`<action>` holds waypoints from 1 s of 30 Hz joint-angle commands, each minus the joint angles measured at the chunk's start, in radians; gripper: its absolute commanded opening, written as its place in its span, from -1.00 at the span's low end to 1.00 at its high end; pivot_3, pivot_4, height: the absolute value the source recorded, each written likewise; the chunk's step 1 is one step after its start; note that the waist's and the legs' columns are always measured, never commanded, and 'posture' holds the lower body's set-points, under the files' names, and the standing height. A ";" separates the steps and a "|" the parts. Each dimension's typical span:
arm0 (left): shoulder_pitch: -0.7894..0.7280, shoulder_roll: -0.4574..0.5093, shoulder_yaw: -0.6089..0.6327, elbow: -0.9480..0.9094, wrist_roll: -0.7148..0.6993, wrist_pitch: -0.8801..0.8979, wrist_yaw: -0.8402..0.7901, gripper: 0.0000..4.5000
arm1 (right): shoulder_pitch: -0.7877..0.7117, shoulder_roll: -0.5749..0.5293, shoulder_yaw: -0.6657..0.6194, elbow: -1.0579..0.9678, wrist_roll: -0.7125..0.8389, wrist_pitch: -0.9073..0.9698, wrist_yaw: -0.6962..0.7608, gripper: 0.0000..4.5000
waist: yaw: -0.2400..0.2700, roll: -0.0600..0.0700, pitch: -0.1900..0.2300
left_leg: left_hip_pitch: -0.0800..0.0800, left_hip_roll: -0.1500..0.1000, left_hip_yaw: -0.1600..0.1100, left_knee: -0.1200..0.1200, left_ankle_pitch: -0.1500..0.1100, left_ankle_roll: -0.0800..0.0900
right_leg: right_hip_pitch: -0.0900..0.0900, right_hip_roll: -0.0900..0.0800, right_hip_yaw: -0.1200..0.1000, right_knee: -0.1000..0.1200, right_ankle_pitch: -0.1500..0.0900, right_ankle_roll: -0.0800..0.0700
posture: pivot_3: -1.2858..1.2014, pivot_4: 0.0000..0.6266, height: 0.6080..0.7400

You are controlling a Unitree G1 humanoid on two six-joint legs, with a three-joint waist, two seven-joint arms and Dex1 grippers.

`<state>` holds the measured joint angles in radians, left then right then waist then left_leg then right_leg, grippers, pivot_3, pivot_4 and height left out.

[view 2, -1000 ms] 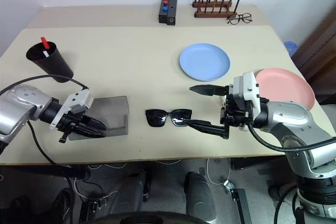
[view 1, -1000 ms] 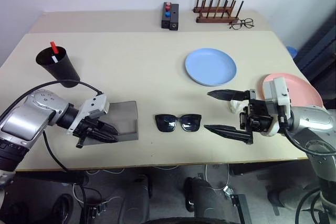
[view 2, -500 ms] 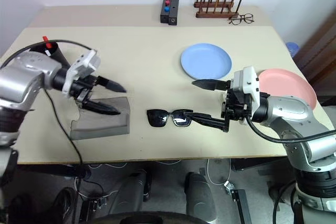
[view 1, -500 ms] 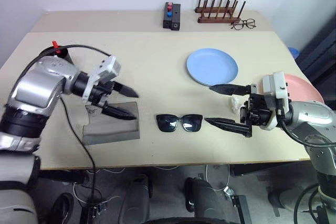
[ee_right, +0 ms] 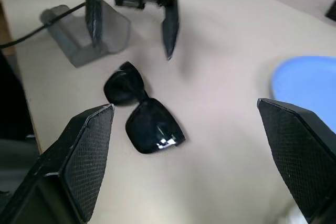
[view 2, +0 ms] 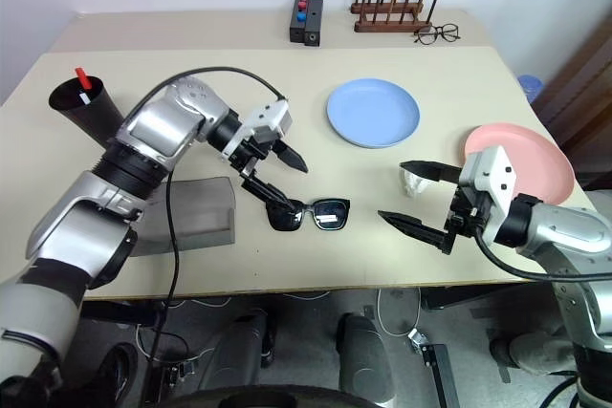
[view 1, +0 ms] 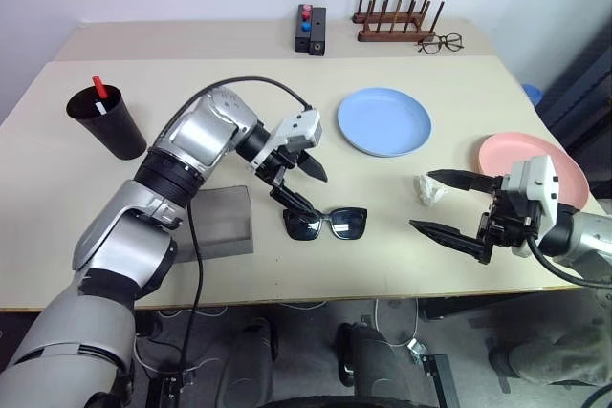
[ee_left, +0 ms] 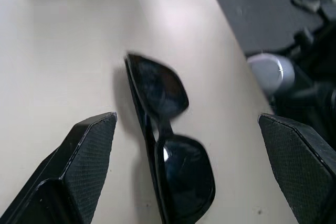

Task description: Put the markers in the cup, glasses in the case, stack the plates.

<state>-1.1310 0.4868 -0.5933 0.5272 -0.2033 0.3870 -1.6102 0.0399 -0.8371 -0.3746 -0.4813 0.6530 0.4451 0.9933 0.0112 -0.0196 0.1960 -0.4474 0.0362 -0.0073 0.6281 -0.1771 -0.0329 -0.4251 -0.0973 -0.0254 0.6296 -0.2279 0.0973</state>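
On the far left of the tabletop [view 1: 239, 112] stands the dark tapered cup [view 1: 108, 124], with a red-capped marker [view 1: 98, 87] sticking out of its rim. Nearer the front edge, to the right of the cup, the grey felt case [view 1: 218, 222] lies flat.

Just right of the case, the left tool [view 1: 304, 185] hangs with its two black fingers spread wide and holding nothing. Its lower fingertip [view 1: 304, 205] is right at the left end of the black sunglasses [view 1: 326, 223], though contact cannot be judged; the upper finger stands clear above the tabletop. In the left wrist view the sunglasses [ee_left: 167, 145] lie between the spread fingers, lenses up, on bare tabletop.

Behind the sunglasses and to their right sits the light blue plate [view 1: 383, 121]. A small crumpled white scrap [view 1: 426, 190] lies right of the sunglasses.

The right tool [view 1: 442, 205] hovers near the front edge, well apart from the sunglasses, fingers wide and empty, its upper finger beside the white scrap. At the far right edge rests the pink plate [view 1: 532, 153], separate from the blue one.
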 commanded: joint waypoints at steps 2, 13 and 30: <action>-0.015 -0.011 -0.078 0.022 0.031 -0.128 -0.004 0.98 | 0.054 0.016 -0.067 -0.094 0.029 0.002 -0.047 1.00 | 0.003 0.000 0.000 | 0.000 0.000 0.000 0.000 0.000 0.000 | 0.000 0.000 0.000 0.000 0.000 0.000 | 0.03 -0.52 1.00; -0.009 -0.169 -0.030 0.220 0.168 -0.267 0.021 0.98 | 0.121 0.045 -0.089 -0.155 0.040 -0.004 -0.123 1.00 | 0.003 0.000 0.000 | -0.002 0.000 -0.001 0.002 0.000 0.000 | 0.001 0.000 0.000 -0.001 0.000 0.000 | 0.03 -0.52 1.00; 0.038 -0.167 -0.029 0.175 0.218 -0.172 -0.004 -0.99 | 0.106 0.045 -0.074 -0.145 0.028 -0.023 -0.158 1.00 | 0.006 0.001 -0.001 | 0.004 -0.001 -0.002 0.003 -0.001 0.000 | 0.009 0.000 -0.001 -0.004 -0.002 0.003 | 0.03 -0.52 1.00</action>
<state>-1.1002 0.3075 -0.6072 0.7052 -0.0119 0.2028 -1.6122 0.1535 -0.7941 -0.4276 -0.6085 0.6803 0.4412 0.8395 0.0174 -0.0187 0.1952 -0.4431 0.0354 -0.0097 0.6310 -0.1776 -0.0329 -0.4147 -0.0976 -0.0269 0.6239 -0.2299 0.1006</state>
